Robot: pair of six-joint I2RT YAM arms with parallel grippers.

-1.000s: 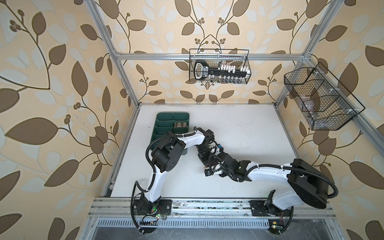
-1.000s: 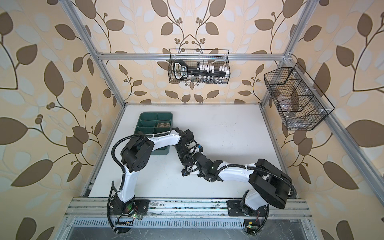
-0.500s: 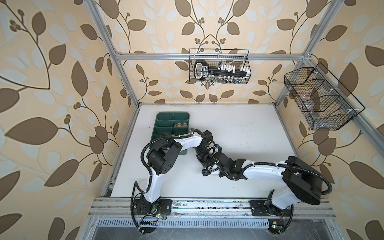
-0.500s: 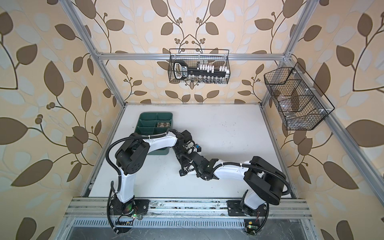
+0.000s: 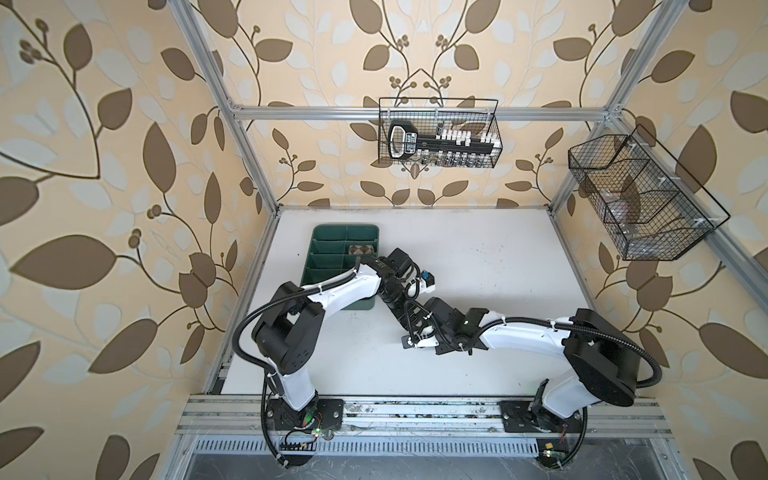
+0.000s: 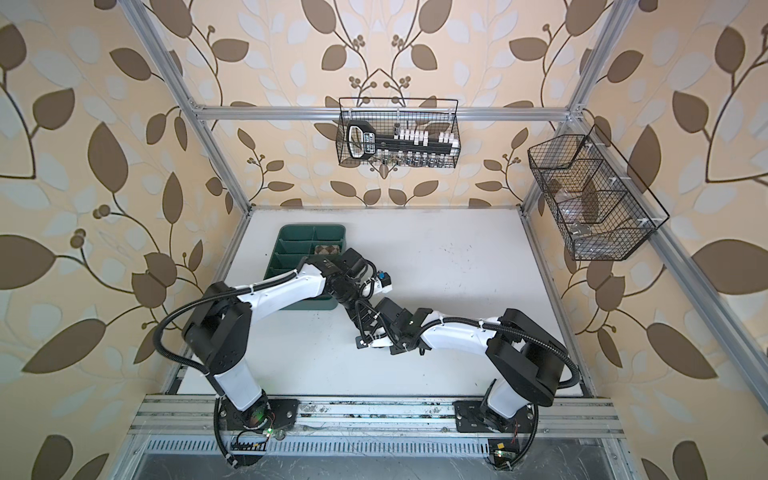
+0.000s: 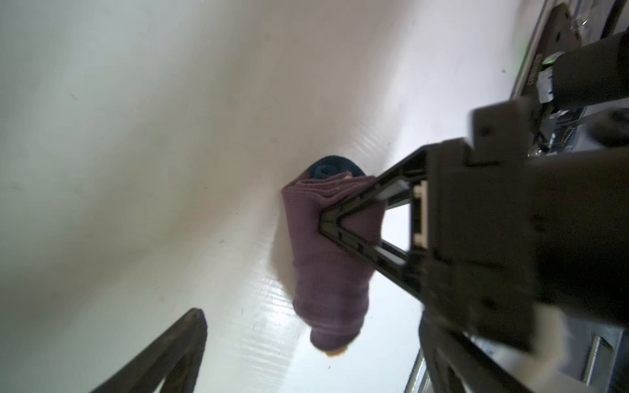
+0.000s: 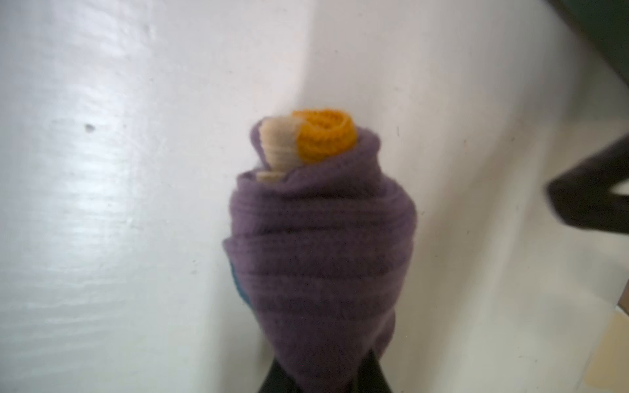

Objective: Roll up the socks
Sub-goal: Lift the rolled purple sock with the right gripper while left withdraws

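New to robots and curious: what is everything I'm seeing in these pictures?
table: one, white.
tray: one, green, far left of table.
patterned sock: one, tan with brown diamonds, in a tray compartment.
rolled sock: one, purple, orange and cream at one end, dark blue at the other, in the right gripper.
back basket: one, black wire, back wall, small items inside.
side basket: one, black wire, right wall.
left arm, right arm: two, white and black.
left gripper: one, black, open beside the roll.
right gripper: one, black, shut on the rolled sock.

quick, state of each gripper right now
left gripper: open, holding nothing
right gripper: closed on the rolled purple sock
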